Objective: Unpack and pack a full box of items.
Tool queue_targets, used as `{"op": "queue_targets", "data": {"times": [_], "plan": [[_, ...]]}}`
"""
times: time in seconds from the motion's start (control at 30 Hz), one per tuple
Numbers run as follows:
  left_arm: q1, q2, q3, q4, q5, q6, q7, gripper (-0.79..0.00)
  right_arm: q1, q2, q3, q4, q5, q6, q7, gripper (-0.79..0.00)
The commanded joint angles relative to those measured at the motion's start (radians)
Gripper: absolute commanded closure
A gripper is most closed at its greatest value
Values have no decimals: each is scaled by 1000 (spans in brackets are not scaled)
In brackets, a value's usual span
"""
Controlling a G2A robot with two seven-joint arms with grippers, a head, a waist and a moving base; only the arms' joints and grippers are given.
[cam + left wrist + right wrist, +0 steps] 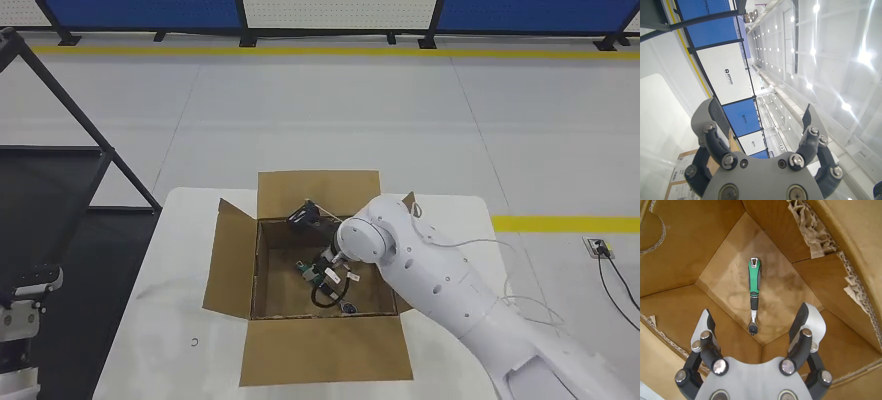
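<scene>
An open cardboard box (228,262) stands on the white table (150,330) with all its flaps spread out. My right arm reaches down into it from the right. On the box floor lies a ratchet wrench (754,281) with a green and grey handle, its chrome head nearest my right gripper (755,310). That gripper hangs open just above the wrench head, one finger on each side and touching nothing. In the top view the gripper (325,280) sits low in the box's middle. My left gripper (761,105) is open, empty, and points up at the ceiling.
The dark object (305,214) by the box's far wall is part of my right wrist. The box's inner edges (810,228) are torn and ragged. A small ring (193,343) lies on the table left of the box. A black frame (90,150) stands off the table's left.
</scene>
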Motion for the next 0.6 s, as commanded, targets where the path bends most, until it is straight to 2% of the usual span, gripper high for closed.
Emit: {"op": "queue_targets", "data": {"times": [0.0, 0.17, 0.27, 0.37, 0.57], "plan": [[0, 0, 0, 0, 0, 0, 0, -785, 0, 0, 0, 0, 0, 0, 0, -785], [0, 0, 2, 0, 5, 1, 0, -785, -5, 0, -2, -2, 0, -2, -4, -785], [3, 0, 21, 0, 29, 8, -8, -785, -13, -13, -41, 17, -37, -28, 13, -785], [22, 0, 38, -5, 50, -6, -41, -785, -7, -42, -102, 76, -110, -21, -7, -785], [52, -1, 58, 0, 82, -44, -73, -785, 7, -112, -162, 245, -95, -100, -49, -785]]}}
